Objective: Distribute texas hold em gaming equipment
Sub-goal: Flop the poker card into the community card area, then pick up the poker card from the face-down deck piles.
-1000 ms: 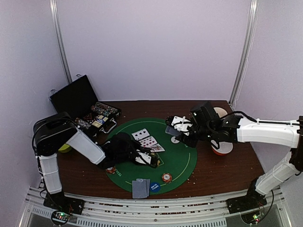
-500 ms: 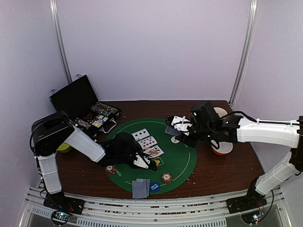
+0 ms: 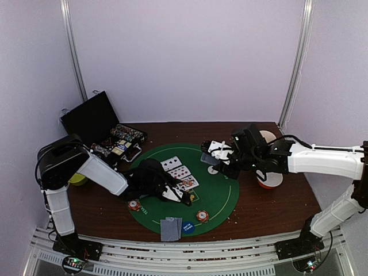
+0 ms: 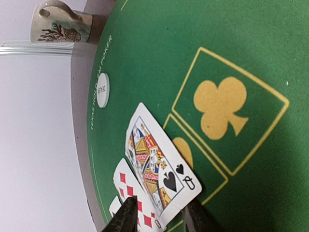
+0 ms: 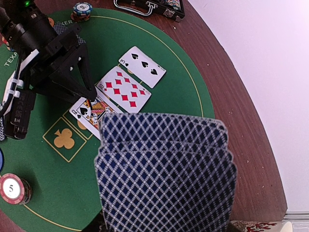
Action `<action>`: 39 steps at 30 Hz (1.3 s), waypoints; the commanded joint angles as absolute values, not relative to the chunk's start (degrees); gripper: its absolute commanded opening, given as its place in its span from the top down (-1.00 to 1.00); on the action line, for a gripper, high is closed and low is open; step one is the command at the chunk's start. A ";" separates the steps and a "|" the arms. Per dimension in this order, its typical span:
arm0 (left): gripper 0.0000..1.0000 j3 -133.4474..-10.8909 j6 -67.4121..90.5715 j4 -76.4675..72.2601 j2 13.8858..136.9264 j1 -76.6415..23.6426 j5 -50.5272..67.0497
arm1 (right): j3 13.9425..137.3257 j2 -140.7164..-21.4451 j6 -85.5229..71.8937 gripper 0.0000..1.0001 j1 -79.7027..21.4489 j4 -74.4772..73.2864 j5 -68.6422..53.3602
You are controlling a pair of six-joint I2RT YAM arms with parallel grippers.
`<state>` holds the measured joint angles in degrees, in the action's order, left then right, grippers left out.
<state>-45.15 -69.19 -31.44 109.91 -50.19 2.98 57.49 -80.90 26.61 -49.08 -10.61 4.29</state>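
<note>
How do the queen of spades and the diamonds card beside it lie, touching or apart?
Touching. The left wrist view shows the queen of spades overlapping the diamonds card, with no green between.

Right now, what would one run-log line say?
left gripper: open above queen of spades | right gripper: holds fanned cards | green mat: three face-up cards

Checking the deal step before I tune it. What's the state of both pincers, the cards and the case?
left pincer, open, fingers straddling the queen of spades
right pincer, shut on fanned cards
fanned cards, held, backs toward the wrist camera
queen of spades, face up, flat on mat
diamonds card, face up
three of spades, face up
grey-backed cards, face down
chip case, lid open
</note>
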 commanded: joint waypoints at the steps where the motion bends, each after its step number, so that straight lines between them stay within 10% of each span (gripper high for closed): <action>1: 0.28 -43.95 -68.88 -25.24 107.91 -48.97 -1.79 | 58.54 -80.24 26.29 0.02 -48.75 -10.57 4.75; 15: -0.36 -48.38 -20.74 -28.67 83.89 -48.22 4.01 | 58.89 -80.53 26.45 0.02 -48.81 -9.86 4.15; 21: -0.69 -63.61 5.12 -16.76 88.47 -47.80 24.26 | 60.73 -81.47 26.04 0.02 -48.90 -10.03 3.30; 39: -0.65 -71.10 19.55 -19.00 102.74 -44.08 37.74 | 61.37 -83.07 25.14 0.02 -49.82 -8.88 2.38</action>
